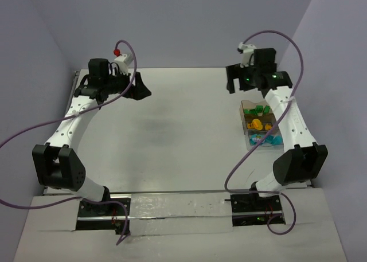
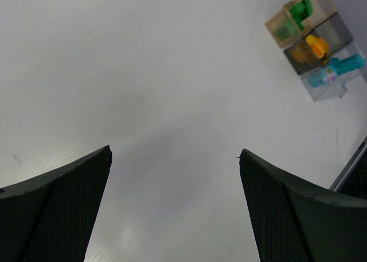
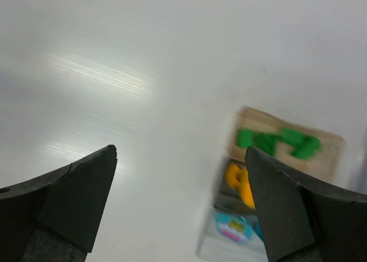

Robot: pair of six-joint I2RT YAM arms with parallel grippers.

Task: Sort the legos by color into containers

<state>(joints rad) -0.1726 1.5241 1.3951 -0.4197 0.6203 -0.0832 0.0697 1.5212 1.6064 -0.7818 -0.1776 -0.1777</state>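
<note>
The containers point(image 1: 261, 125) stand at the 3 o'clock edge of the desk point(image 1: 160, 136). They are three small open boxes, touching in a row that runs from 12 to 6 o'clock in the top view. The tan box point(image 1: 246, 105) at the 12 o'clock end holds the green legos point(image 1: 258, 109). The middle box point(image 1: 249, 126), darker and see-through, holds the orange legos point(image 1: 256, 123). The clear box point(image 1: 254, 143) at the 6 o'clock end holds the teal legos point(image 1: 269, 140); the wrist views show a pale printed patch on one of them. Every brick in view lies inside a box, each colour in its own. The right forearm crosses above the row's 3 o'clock side and hides part of it.

The right tool point(image 1: 243, 81) hangs above the desk at about 11 o'clock from the tan box, fingers spread wide and released, with nothing between them. The left tool point(image 1: 136, 90) is well apart, at 10 o'clock on the desk. It is likewise released, with only bare desk showing between its fingers.
</note>
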